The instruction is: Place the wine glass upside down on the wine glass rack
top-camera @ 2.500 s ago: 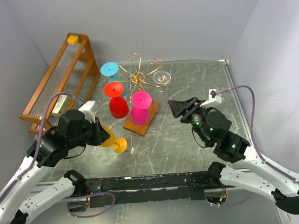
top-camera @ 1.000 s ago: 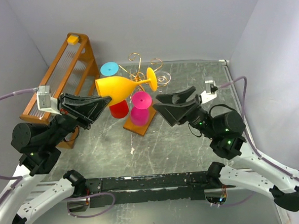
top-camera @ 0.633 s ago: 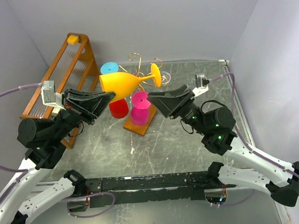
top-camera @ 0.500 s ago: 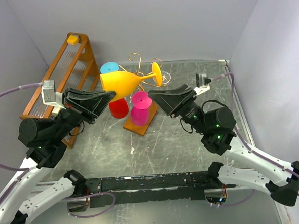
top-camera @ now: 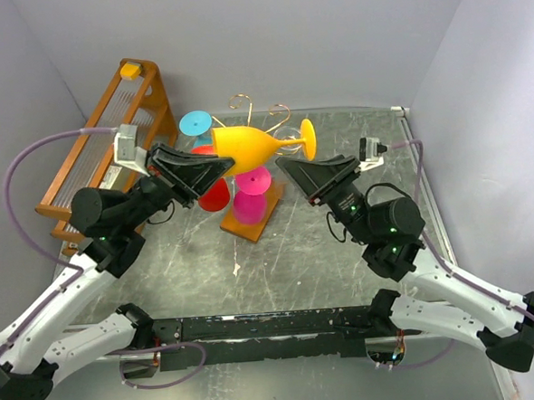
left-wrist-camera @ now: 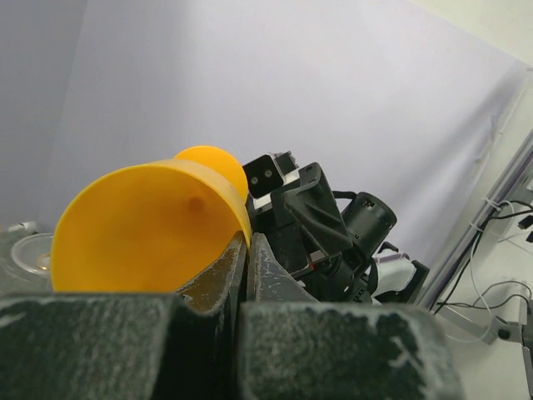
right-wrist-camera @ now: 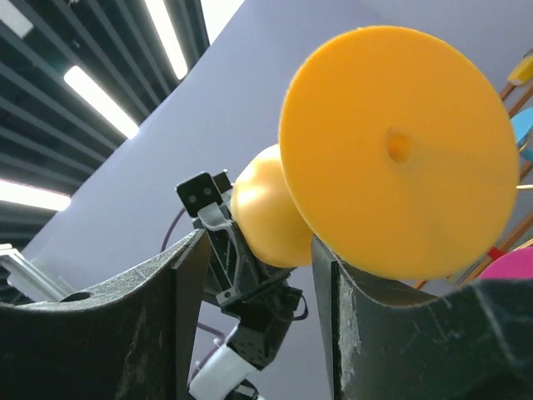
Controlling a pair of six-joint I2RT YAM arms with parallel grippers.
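Note:
The orange wine glass (top-camera: 250, 147) is held on its side in the air, above the gold wire wine glass rack (top-camera: 242, 106) on its wooden base (top-camera: 250, 224). My left gripper (top-camera: 211, 170) is shut on the rim of its bowl (left-wrist-camera: 141, 225), and the fingertips (left-wrist-camera: 243, 250) pinch the wall. The glass's round foot (top-camera: 308, 139) points right. My right gripper (top-camera: 289, 167) is open just below and beside the foot. In the right wrist view the foot (right-wrist-camera: 400, 150) is close ahead, above the right-hand finger.
A pink glass (top-camera: 251, 194) and a red glass (top-camera: 212, 189) hang upside down on the rack, and a blue foot (top-camera: 194, 123) shows behind. A tall orange-brown slatted wooden frame (top-camera: 109, 137) stands at the back left. Walls close the table on three sides.
My left arm lifted the orange glass off the table and carried it right, over the rack. My right gripper rose toward the glass's foot and stayed open.

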